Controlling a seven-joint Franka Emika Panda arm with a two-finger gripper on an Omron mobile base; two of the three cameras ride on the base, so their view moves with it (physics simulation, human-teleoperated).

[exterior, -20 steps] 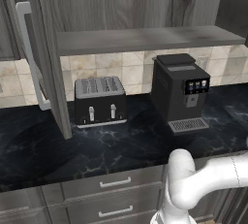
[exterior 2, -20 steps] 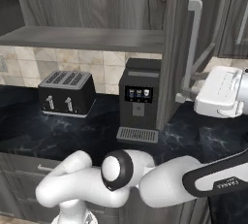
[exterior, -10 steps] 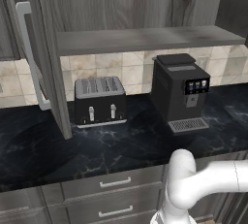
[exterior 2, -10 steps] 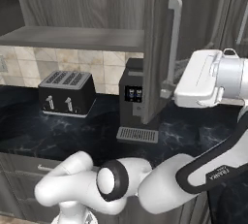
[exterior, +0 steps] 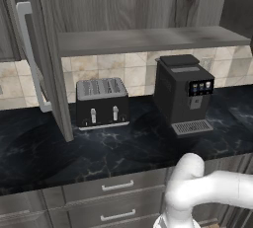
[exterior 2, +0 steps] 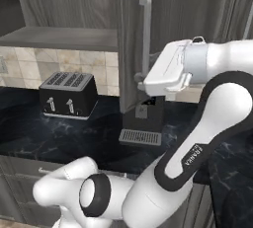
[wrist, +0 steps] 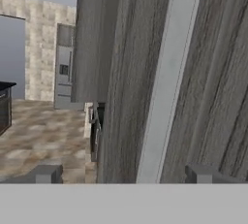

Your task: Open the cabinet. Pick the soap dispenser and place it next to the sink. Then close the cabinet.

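Grey-brown wood-grain cabinet (exterior 2: 131, 49) above back edge of dark marble surface (exterior: 99, 158), left door swung out, right door partly shut. Hand (wrist: 123, 172) released, fingers spread wide, straddling right door's silver bar handle (wrist: 167, 80). Handle's long axis vertical, straight ahead of hand, close, not yet gripped. Soap dispenser not made out.

Base pair behind — shared counter (exterior: 99, 158)

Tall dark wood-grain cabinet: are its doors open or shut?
Open: the left door of the cabinet stands swung out edge-on, the right one partly shut, exposing its shelf.
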